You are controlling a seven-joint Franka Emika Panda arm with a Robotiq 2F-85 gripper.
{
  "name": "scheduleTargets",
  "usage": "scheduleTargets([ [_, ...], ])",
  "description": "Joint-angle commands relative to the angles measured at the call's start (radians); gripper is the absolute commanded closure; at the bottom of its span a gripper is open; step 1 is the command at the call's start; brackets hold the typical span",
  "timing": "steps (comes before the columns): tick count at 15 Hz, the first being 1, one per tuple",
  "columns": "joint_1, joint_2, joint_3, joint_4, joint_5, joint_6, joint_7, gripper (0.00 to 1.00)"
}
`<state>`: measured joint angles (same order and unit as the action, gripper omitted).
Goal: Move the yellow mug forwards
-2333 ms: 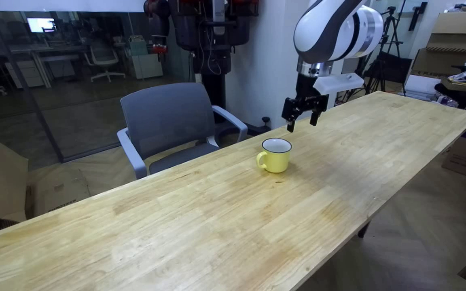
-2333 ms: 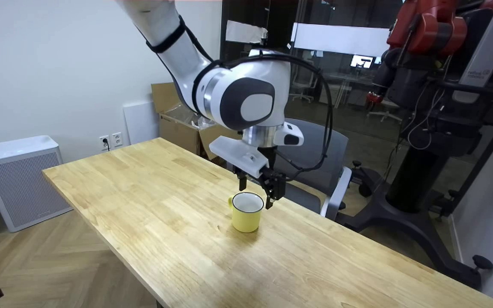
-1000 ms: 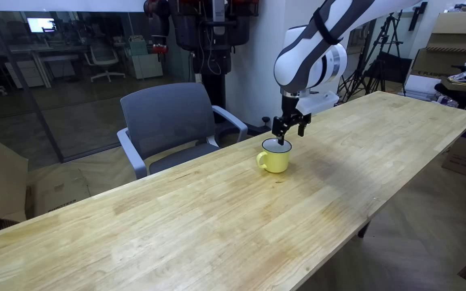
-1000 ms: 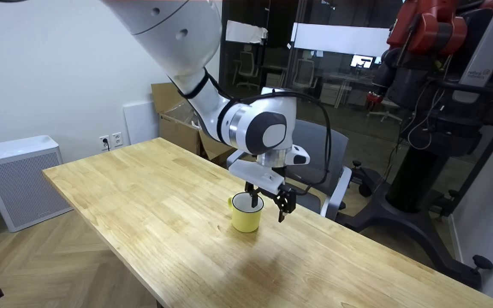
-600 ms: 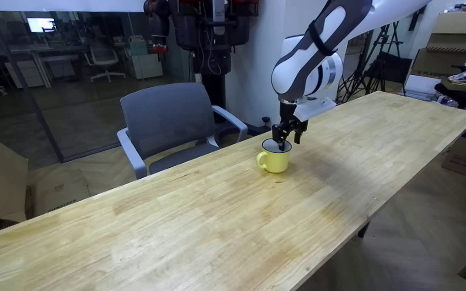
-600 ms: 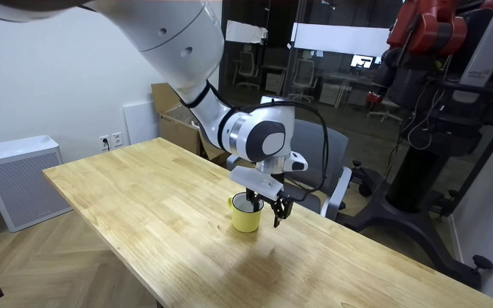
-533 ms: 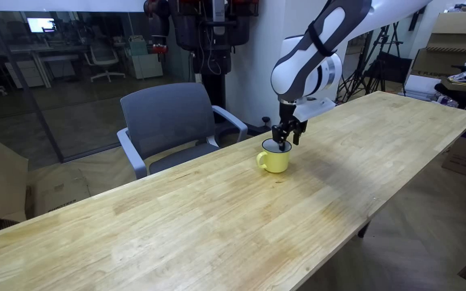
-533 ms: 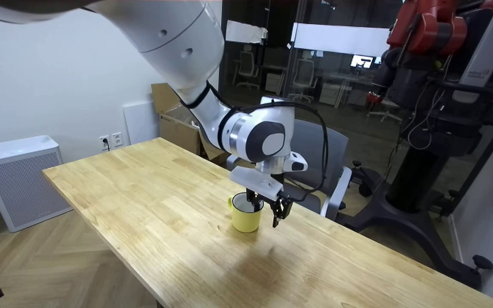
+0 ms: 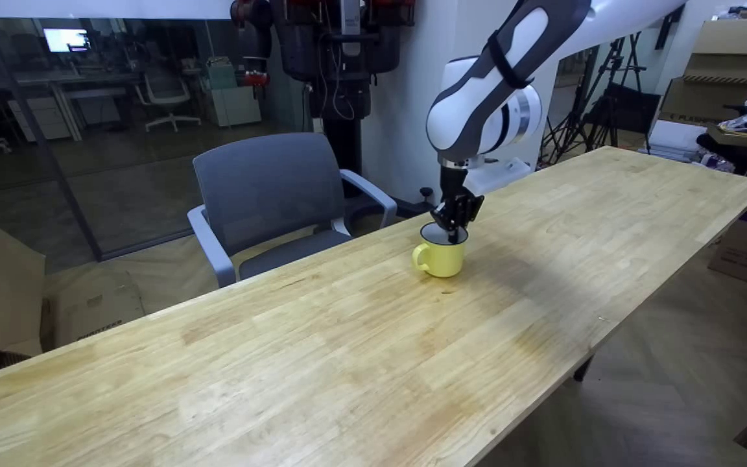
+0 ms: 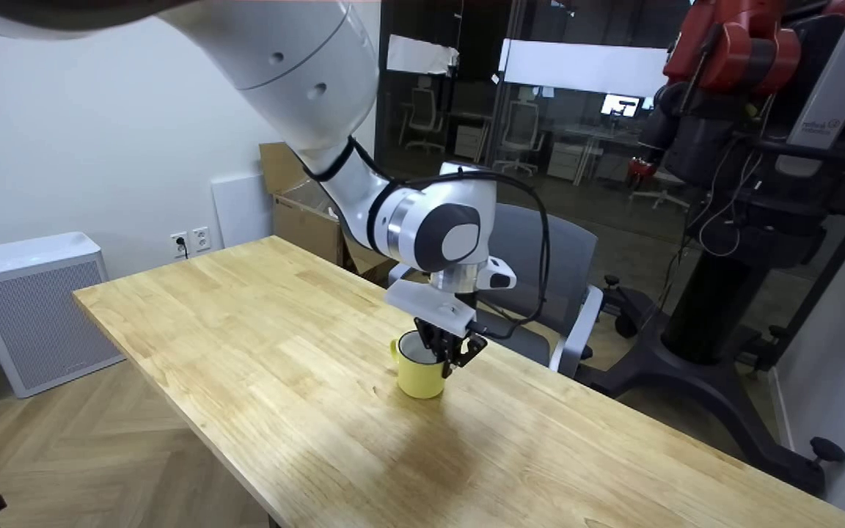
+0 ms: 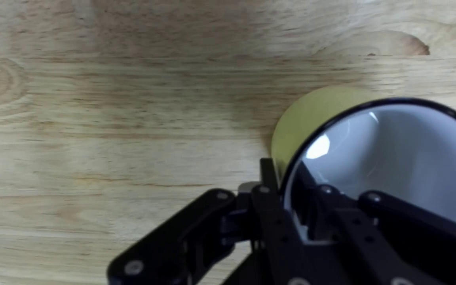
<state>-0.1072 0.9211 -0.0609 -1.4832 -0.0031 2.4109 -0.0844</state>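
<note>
The yellow mug stands upright on the wooden table, its dark rim and pale inside showing. In an exterior view its loop handle points away from my gripper; the handle is out of sight in the wrist view. My gripper reaches down over the rim and is closing on the mug's wall. One finger lies along the outside, while the opposite one dips into the white interior. In an exterior view the gripper sits at the side of the mug facing the chair.
The long wooden table carries the mug. A grey office chair stands close against its edge. Behind the chair is a dark-and-red robot. A cardboard box and a white air purifier stand on the floor beyond the table.
My gripper came down from above and beside the mug, one finger entering it. Its fingers then drew together towards the wall. The mug has stayed almost exactly where it was.
</note>
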Motion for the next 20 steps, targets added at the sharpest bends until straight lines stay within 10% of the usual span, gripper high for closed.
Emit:
scheduleTargets([
  [1, -0.006, -0.008, 0.017, 0.019, -0.007, -0.069, -0.023, 1.00],
  [9, 0.032, -0.027, -0.023, -0.039, -0.004, 0.033, 0.092, 0.97],
  [20, 0.196, -0.288, -0.122, -0.546, 0.083, 0.155, 0.570, 0.97],
])
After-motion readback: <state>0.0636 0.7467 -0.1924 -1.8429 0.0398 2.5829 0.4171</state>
